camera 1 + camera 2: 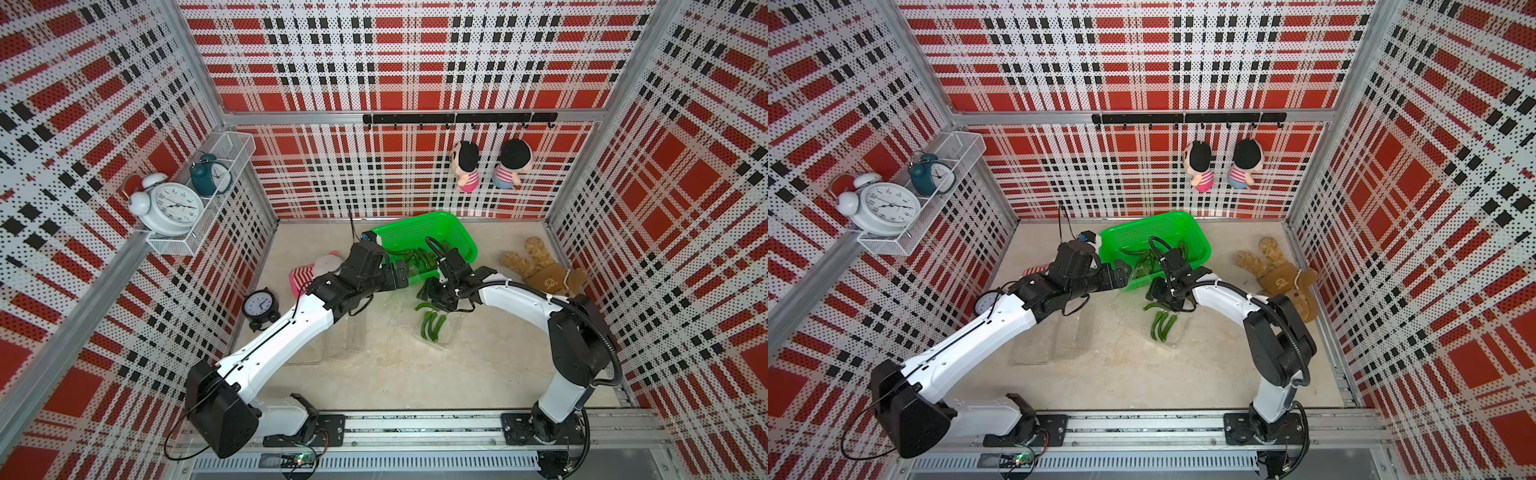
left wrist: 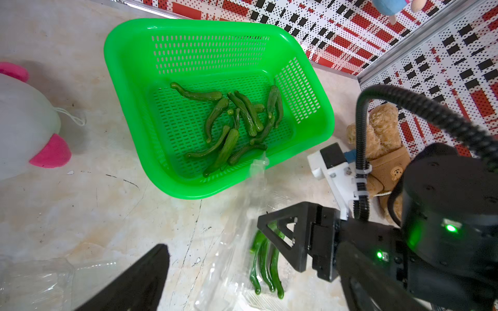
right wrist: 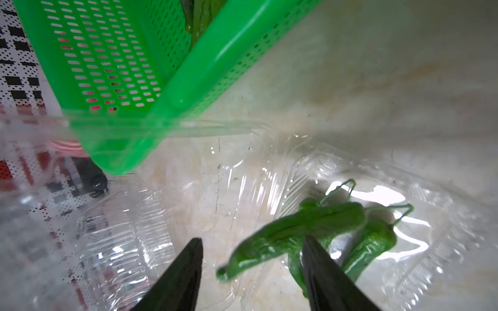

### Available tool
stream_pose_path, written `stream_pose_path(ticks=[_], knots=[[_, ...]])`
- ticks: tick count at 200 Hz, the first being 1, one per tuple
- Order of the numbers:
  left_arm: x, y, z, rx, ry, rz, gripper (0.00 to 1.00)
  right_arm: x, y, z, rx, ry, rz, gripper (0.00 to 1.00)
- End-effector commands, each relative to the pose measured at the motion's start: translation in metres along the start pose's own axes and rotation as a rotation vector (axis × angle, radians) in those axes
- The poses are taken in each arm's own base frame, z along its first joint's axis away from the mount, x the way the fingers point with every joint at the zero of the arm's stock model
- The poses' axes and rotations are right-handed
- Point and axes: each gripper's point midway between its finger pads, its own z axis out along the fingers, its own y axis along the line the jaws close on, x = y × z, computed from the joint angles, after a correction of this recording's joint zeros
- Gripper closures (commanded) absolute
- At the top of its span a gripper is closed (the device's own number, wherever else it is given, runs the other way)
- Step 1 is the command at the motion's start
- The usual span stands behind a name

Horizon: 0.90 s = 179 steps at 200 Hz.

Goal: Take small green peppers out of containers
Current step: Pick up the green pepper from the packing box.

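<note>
Left wrist view: counter (image 2: 80,202) carries the green basket (image 2: 129,80) with about a dozen small green peppers (image 2: 229,145) inside. One clear container (image 1: 332,345) lies empty; the other container (image 3: 444,215) holds four peppers (image 1: 433,326); right fingers (image 3: 177,274) spread over one, left fingers (image 2: 140,280) spread, empty. Judged mostly done

The walls (image 1: 415,62) carry red, black and white plaid. The floor (image 1: 395,374) is pale beige. A white wire shelf (image 1: 172,245) hangs there.

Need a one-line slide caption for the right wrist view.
Right gripper, jaws open, poised over green peppers in an opened clear container beside the green basket.
</note>
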Motion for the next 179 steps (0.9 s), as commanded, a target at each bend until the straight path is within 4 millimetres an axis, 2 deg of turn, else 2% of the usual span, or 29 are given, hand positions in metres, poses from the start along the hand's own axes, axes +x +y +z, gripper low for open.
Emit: stream_pose_path(ticks=[1, 56, 83, 122, 150, 179], knots=[[-0.005, 0.000, 0.001, -0.003, -0.004, 0.008, 0.01, -0.006, 0.013, -0.025, -0.072, -0.058, 0.051, 0.37], [-0.008, -0.006, 0.006, 0.008, 0.000, 0.017, 0.01, 0.002, 0.001, -0.016, -0.044, -0.032, 0.050, 0.36], [-0.007, -0.004, 0.004, 0.005, -0.001, 0.014, 0.01, 0.012, -0.019, -0.008, 0.087, 0.057, 0.008, 0.33], [-0.003, 0.000, 0.003, -0.005, -0.002, 0.002, 0.01, 0.021, -0.053, -0.008, 0.266, 0.108, 0.002, 0.35], [-0.002, 0.002, 0.001, -0.007, -0.010, -0.013, 0.01, 0.027, -0.065, -0.004, 0.303, 0.131, 0.009, 0.37], [-0.001, 0.003, 0.000, -0.010, -0.013, -0.022, 0.01, 0.027, -0.068, 0.009, 0.305, 0.146, -0.002, 0.39]])
